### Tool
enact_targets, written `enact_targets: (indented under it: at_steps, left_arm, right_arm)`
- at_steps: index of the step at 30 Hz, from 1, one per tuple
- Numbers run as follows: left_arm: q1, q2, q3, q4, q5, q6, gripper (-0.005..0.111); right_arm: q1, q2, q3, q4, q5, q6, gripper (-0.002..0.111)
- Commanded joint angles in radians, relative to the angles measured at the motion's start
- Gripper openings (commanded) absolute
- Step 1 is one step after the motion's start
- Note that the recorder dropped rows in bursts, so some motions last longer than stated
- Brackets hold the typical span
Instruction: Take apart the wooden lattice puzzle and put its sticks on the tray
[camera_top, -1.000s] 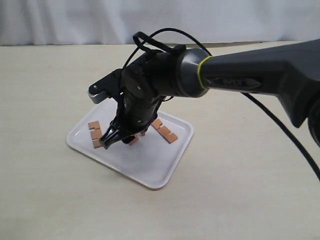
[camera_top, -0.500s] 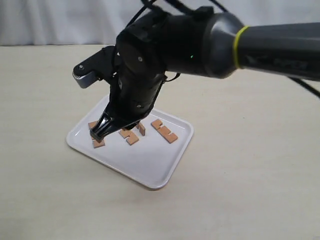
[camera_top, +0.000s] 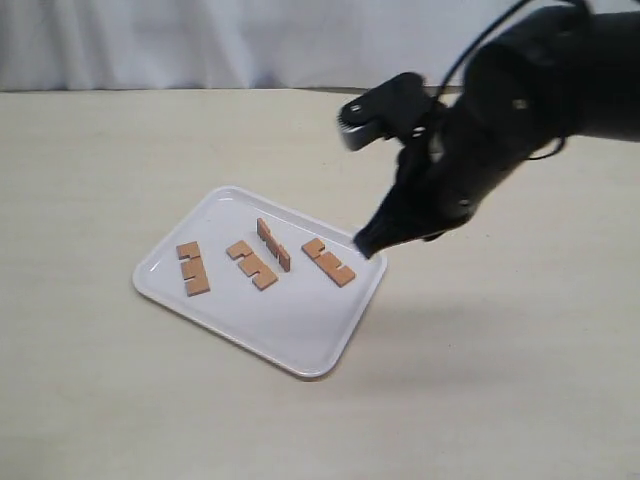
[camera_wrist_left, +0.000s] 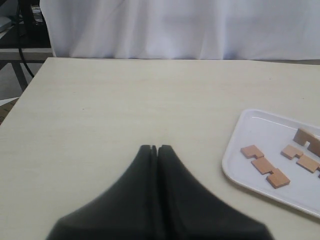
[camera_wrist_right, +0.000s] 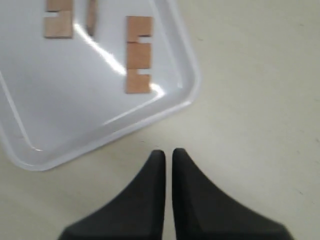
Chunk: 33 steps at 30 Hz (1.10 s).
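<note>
The puzzle no longer stands as a lattice; several separate reddish-brown notched sticks lie on the white tray (camera_top: 290, 320). One stick (camera_top: 192, 268) is at the tray's left, one (camera_top: 251, 264) is in the middle, one (camera_top: 272, 244) stands on its edge, and one (camera_top: 329, 261) is at the right. My right gripper (camera_top: 363, 246) hangs above the tray's right rim, shut and empty, with a hairline gap in the right wrist view (camera_wrist_right: 168, 152). My left gripper (camera_wrist_left: 156, 147) is shut and empty over bare table left of the tray (camera_wrist_left: 227, 167); it is out of the exterior view.
The pale tabletop (camera_top: 480, 380) spreads around the tray. A white curtain (camera_top: 200, 40) hangs behind the table's far edge. The right arm's dark body (camera_top: 500, 110) reaches in from the upper right.
The right arm has swung from over the tray's left part to the right, off the sticks, and now hangs at the tray's right rim. All sticks are uncovered and still.
</note>
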Motion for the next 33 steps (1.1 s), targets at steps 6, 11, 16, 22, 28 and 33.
enact_targets:
  at_steps: [6, 11, 16, 22, 28, 33]
  left_arm:
    - [-0.006, -0.001, 0.002, 0.000, -0.009, -0.003, 0.000]
    - [-0.006, -0.001, 0.002, 0.000, -0.009, -0.003, 0.000]
    - [-0.006, -0.001, 0.002, 0.000, -0.009, -0.003, 0.000]
    - [-0.006, -0.001, 0.002, -0.002, -0.002, -0.003, 0.000]
    - [-0.006, -0.001, 0.002, -0.002, -0.002, -0.003, 0.000]
    - [-0.006, -0.001, 0.002, -0.002, -0.002, -0.003, 0.000]
  right_arm:
    - [-0.433, -0.393, 0.285, -0.008, -0.159, 0.044, 0.005]
    - [-0.572, -0.606, 0.444, 0.003, -0.330, 0.137, 0.005]
    - [-0.571, -0.843, 0.598, 0.020, -0.536, 0.189, 0.005]
    - [-0.571, -1.087, 0.669, 0.082, -0.605, 0.189, 0.005]
    - [-0.571, -1.296, 0.738, 0.082, -0.684, 0.189, 0.005]
    - [-0.571, -1.448, 0.773, 0.082, -0.714, 0.189, 0.005]
